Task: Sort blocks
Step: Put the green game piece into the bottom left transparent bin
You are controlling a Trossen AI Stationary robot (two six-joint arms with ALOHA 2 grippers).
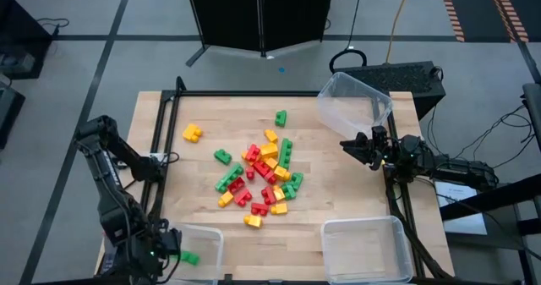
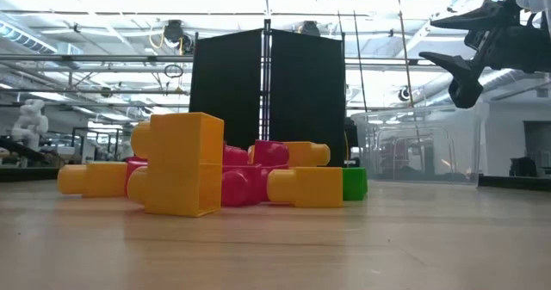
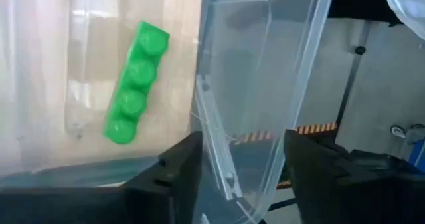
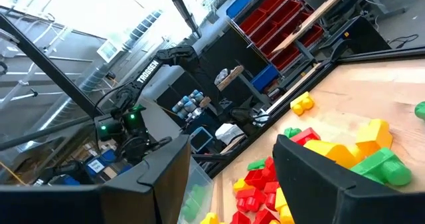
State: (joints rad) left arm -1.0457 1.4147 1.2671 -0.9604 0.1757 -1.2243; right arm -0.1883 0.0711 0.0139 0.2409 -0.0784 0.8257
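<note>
Red, green and yellow-orange blocks (image 1: 262, 173) lie heaped at the table's middle, also in the low view (image 2: 224, 174) and the right wrist view (image 4: 319, 164). One yellow block (image 1: 192, 133) and one green block (image 1: 281, 117) lie apart toward the far edge. A long green block (image 3: 136, 84) (image 1: 188, 257) lies flat in the near-left clear bin (image 1: 211, 232). My left gripper (image 3: 242, 144) (image 1: 173, 243) is open at that bin, one finger on either side of its wall (image 3: 222, 144). My right gripper (image 1: 348, 146) (image 2: 452, 40) (image 4: 232, 151) is open and empty, raised to the right of the heap. My left gripper has one finger (image 3: 182, 161) inside the near-left bin's wall and one outside it. The wall's edge (image 3: 212, 127) stands close to the outer finger. Whether either finger touches the wall, I cannot tell.
A second clear bin (image 1: 338, 255) stands at the near-right corner. A third bin (image 1: 338, 90) (image 2: 422, 152) sits tilted at the far right corner, just behind my right gripper. Bare wood lies left and near of the heap. A black frame rail (image 1: 161, 150) runs along the table's left side.
</note>
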